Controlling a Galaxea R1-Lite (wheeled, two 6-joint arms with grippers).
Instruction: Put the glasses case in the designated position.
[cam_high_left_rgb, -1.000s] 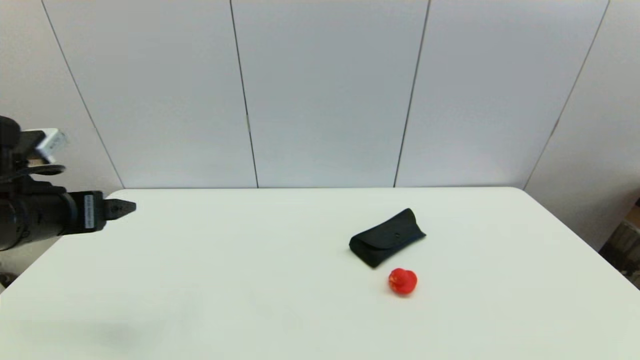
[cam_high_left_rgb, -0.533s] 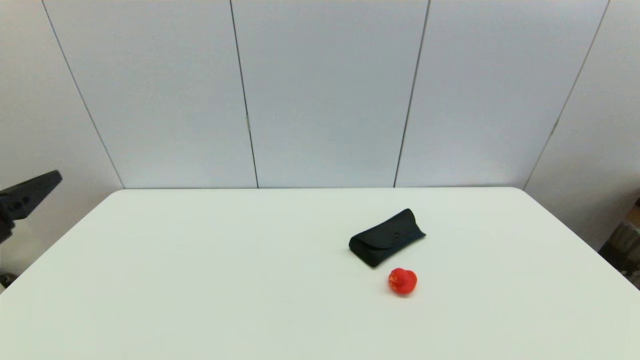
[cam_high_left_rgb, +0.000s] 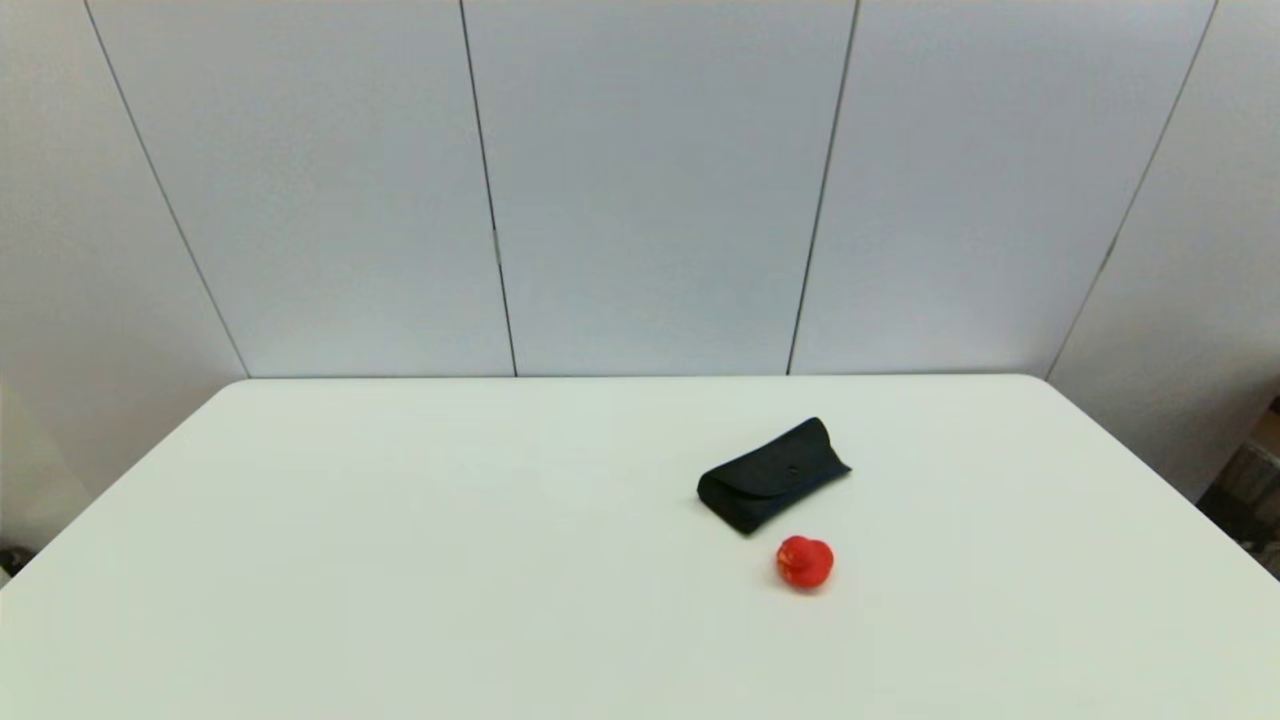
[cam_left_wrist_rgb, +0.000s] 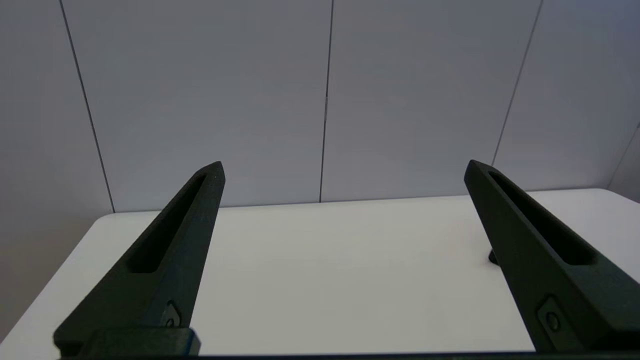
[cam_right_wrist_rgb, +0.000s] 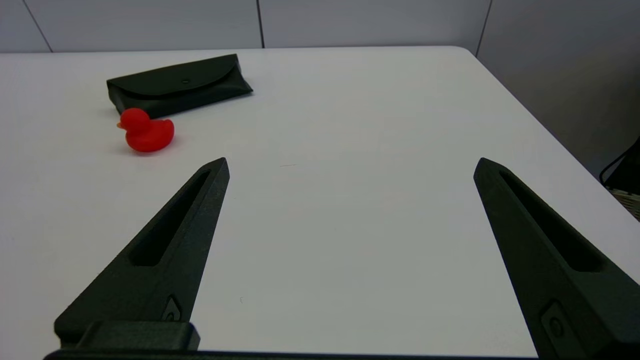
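The left end effector (cam_left_wrist_rgb: 342, 167) sat wide open, its two black fingers spread far apart with nothing between them, raised near the counter's (cam_left_wrist_rgb: 325, 280) left side and looking across bare white surface toward the wall panels (cam_left_wrist_rgb: 325, 100). Nothing in its reach at all; only a dark sliver peeked out beside one finger, too little to name. Over to the right end effector (cam_right_wrist_rgb: 350, 165): same story, fingers splayed wide, gripping nothing, hovering over the counter's right-hand part well apart from the goods. Neither arm showed in the head view.

And there was the glasses case (cam_high_left_rgb: 773, 476), lying flat on the counter right of centre, flap shut with its tiny snap stud facing up, angled so one end pointed toward the back wall. From the right wrist view the glasses case (cam_right_wrist_rgb: 178, 85) lay beyond the fingertips and off to one side, with the red duck toy (cam_right_wrist_rgb: 146, 132) just beside it on the near side, apart by a narrow gap. In the head view the red duck toy (cam_high_left_rgb: 805, 563) sat just in front of the case.

So where did the task stand? No marker showed on the counter, so whether that spot was the designated position could not be read off the scene. Judging by both end effectors open, empty and away from the case, either it was already placed and released, or no pick-up had begun.
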